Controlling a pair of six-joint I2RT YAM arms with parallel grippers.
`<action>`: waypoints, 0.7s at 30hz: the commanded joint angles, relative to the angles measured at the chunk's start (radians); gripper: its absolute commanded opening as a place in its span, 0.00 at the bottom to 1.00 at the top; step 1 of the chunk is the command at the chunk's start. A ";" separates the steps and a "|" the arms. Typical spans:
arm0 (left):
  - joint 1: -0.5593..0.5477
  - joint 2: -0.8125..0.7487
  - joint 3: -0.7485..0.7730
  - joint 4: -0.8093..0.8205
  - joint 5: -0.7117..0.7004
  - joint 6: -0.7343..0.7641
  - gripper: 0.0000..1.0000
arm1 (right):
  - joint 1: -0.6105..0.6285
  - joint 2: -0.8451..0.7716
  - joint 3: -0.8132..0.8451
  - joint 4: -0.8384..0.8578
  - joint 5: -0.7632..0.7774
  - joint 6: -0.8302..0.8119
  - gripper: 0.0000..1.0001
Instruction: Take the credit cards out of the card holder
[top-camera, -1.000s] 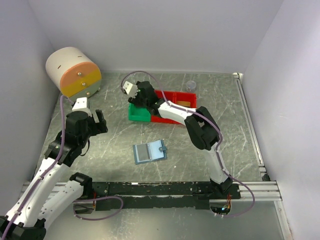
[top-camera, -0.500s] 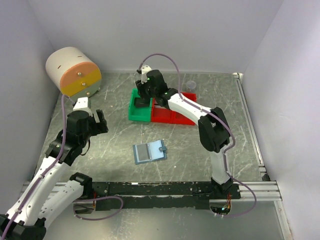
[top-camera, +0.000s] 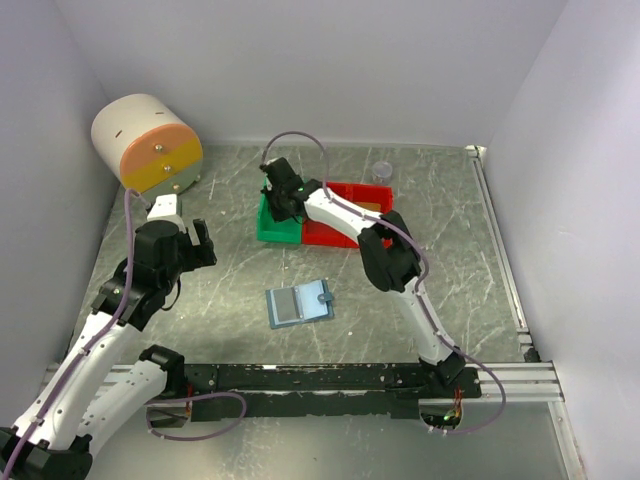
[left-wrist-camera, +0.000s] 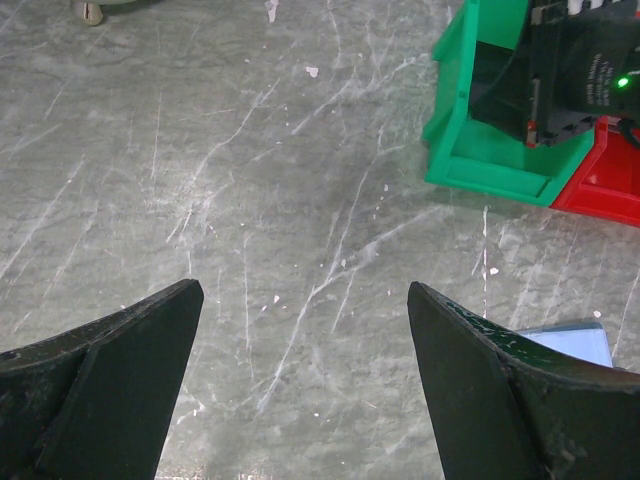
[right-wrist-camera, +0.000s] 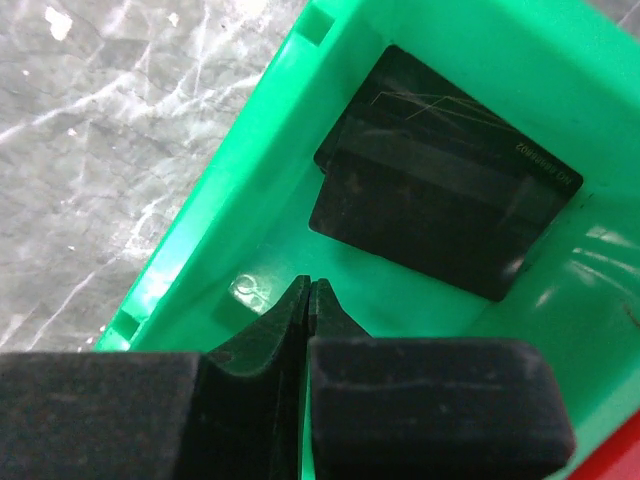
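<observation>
Only the right wrist view is showing a dark card (right-wrist-camera: 440, 215) lying flat inside the green bin (right-wrist-camera: 250, 200); from above, the arm is hiding it. The right pincer (right-wrist-camera: 308, 287) is hanging in that bin just beside the card, its jaws pressed together on nothing. The card holder (top-camera: 300, 304) is lying open on the worktop (top-camera: 450, 250), well apart from that pincer. The left pincer (left-wrist-camera: 302, 300) is hovering spread wide.

Open card holder (top-camera: 299, 303) lying flat, right end effector (top-camera: 282, 205) over green bin (top-camera: 268, 232)
</observation>
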 joint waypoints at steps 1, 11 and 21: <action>0.007 0.001 0.010 0.011 0.014 0.011 0.96 | 0.016 0.038 0.085 -0.095 0.107 0.013 0.00; 0.007 -0.006 0.010 0.011 0.014 0.013 0.95 | 0.027 0.098 0.129 -0.123 0.142 0.018 0.00; 0.007 -0.004 0.012 0.011 0.012 0.015 0.95 | 0.027 0.153 0.159 -0.106 0.190 0.013 0.00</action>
